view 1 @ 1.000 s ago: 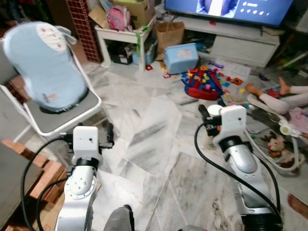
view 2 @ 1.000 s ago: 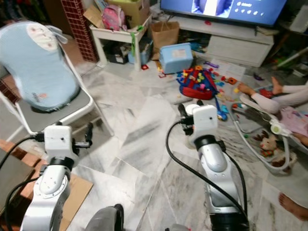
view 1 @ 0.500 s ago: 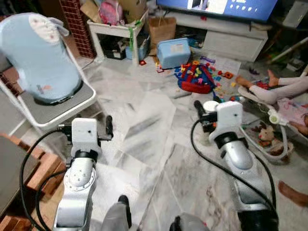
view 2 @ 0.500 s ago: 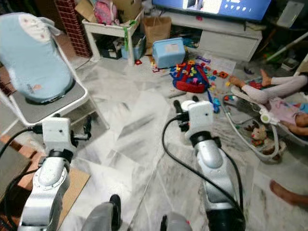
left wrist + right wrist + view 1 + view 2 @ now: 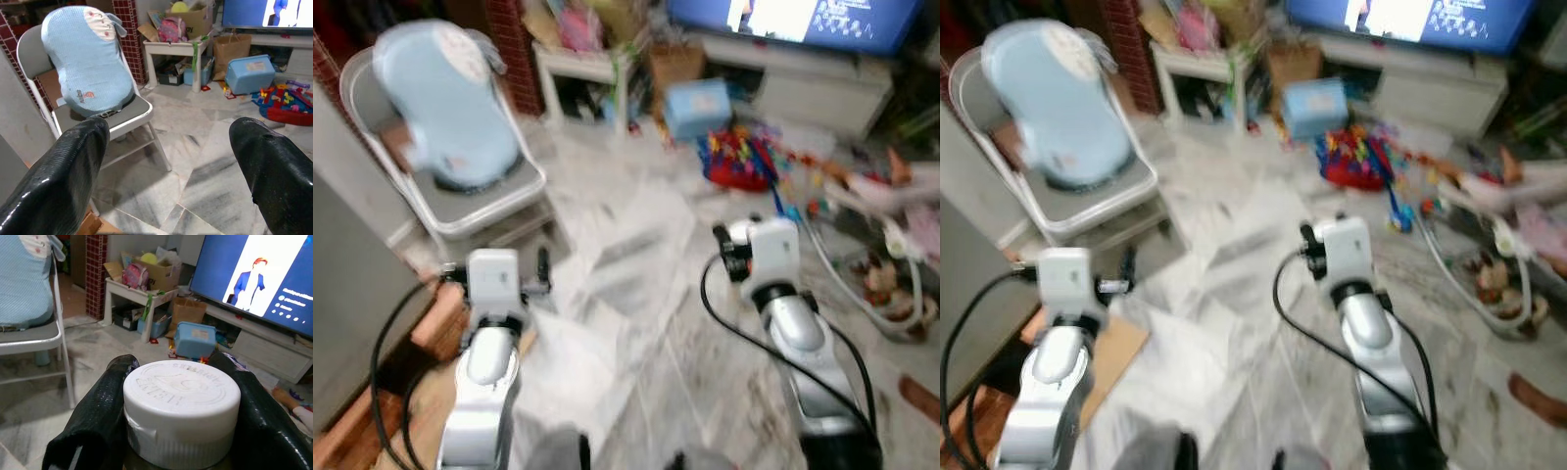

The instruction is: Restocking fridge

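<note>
R gripper (image 5: 181, 431) is clamped on a jar w/ a white screw lid (image 5: 181, 399), fingers either side of the cap; embossed text on the lid, unreadable. In the head views the jar is carried at mid height in front of the robot, over marble floor (image 5: 636, 284).

L gripper (image 5: 171, 161) has fingers spread wide, nothing between them, held out front over the floor near a white folding chair (image 5: 460, 211) w/ a light blue cushion (image 5: 445, 108) on it.

Head views are blurred, prob. robot walking/turning. Room is a living area: TV (image 5: 1410, 20) on a low stand, blue plastic box (image 5: 697, 106), pile of coloured toys (image 5: 744, 162), small white table (image 5: 178, 49) w/ clutter, a person's legs (image 5: 867, 191) on the floor at R side.

Progress: early-mid. Item picked up and in transit, no fridge in sight. Left to do, as I judge it: get to the fridge, open door (free L gripper likely for that), put jar on a shelf, close.
</note>
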